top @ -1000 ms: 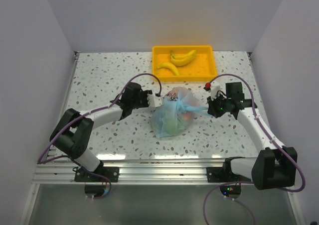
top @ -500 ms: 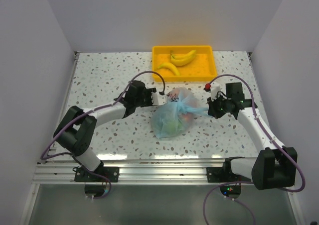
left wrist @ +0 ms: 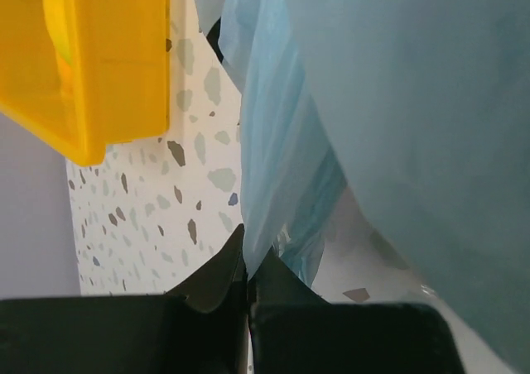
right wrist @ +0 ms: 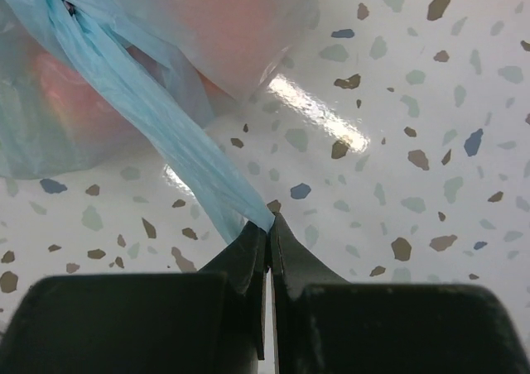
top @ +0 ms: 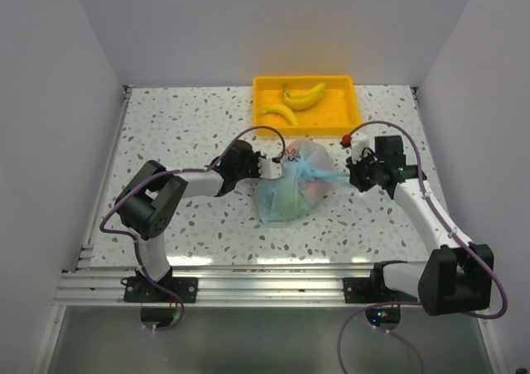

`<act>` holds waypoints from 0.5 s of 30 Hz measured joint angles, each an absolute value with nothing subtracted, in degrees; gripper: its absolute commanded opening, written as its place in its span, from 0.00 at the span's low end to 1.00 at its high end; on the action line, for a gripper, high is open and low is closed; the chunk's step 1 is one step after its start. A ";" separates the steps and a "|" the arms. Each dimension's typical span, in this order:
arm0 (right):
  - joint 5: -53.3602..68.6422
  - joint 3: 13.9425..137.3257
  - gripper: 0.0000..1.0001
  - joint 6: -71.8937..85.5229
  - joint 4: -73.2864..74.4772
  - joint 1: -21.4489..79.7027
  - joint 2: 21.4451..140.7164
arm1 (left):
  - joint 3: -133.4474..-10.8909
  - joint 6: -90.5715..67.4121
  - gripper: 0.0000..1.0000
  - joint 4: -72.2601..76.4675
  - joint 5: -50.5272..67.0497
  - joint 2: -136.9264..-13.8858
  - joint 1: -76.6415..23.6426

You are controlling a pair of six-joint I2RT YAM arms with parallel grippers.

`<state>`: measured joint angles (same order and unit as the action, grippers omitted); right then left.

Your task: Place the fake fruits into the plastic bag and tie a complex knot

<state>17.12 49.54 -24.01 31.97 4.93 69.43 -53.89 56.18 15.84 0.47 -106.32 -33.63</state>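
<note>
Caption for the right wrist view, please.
Right gripper, jaws shut on a twisted blue handle of the plastic bag, above the speckled table.

Speckled white tabletop (top: 182, 134), two things resting on it.
Far edge, right of centre: yellow tray (top: 305, 129), sitting flat. Mid-tabletop, just in front of the tray: light-blue plastic bag (top: 286, 196), bulging, its underside on the surface.
</note>
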 measured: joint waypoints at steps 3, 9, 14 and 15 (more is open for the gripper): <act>13.28 49.04 0.00 -23.44 29.34 5.13 69.41 | -53.89 56.86 0.00 17.50 -0.43 -106.32 -33.63; 10.63 47.27 0.00 -23.40 24.64 5.26 69.36 | -51.79 59.16 0.00 18.87 1.72 -104.71 -31.59; 12.67 46.48 0.00 -23.92 21.67 5.26 69.36 | -49.10 61.39 0.00 18.90 7.29 -99.77 -27.20; 13.34 46.48 0.00 -24.16 21.08 5.10 69.36 | -48.60 62.02 0.00 18.83 8.38 -98.63 -26.28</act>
